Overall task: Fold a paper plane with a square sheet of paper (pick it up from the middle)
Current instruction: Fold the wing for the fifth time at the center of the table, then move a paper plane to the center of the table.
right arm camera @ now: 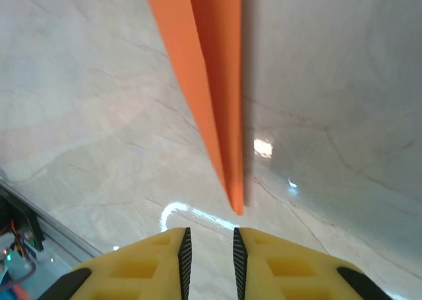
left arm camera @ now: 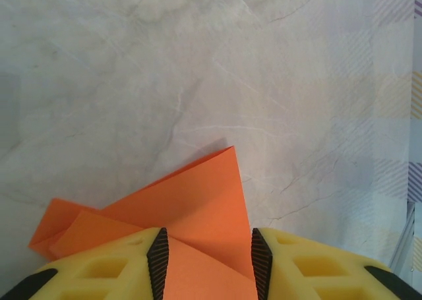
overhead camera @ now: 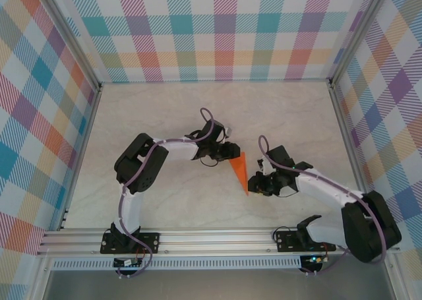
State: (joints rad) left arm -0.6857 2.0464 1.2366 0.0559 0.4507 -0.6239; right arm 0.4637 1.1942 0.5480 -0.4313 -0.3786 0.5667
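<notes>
Straddling the paper plane (overhead camera: pixel 240 171) with spread fingers, the left gripper (left arm camera: pixel 210 247) may skew it, while the right gripper (right arm camera: pixel 210 247), fingers barely parted, could crumple its tip.

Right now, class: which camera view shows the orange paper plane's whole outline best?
Top external: the paper plane lies whole, a narrow wedge on the table. Left wrist shows its wide folded end; right wrist its long pointed tip.

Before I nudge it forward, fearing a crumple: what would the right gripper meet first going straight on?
Probably the narrow tip of the orange paper, just ahead of the right gripper; depth is unclear.
</notes>
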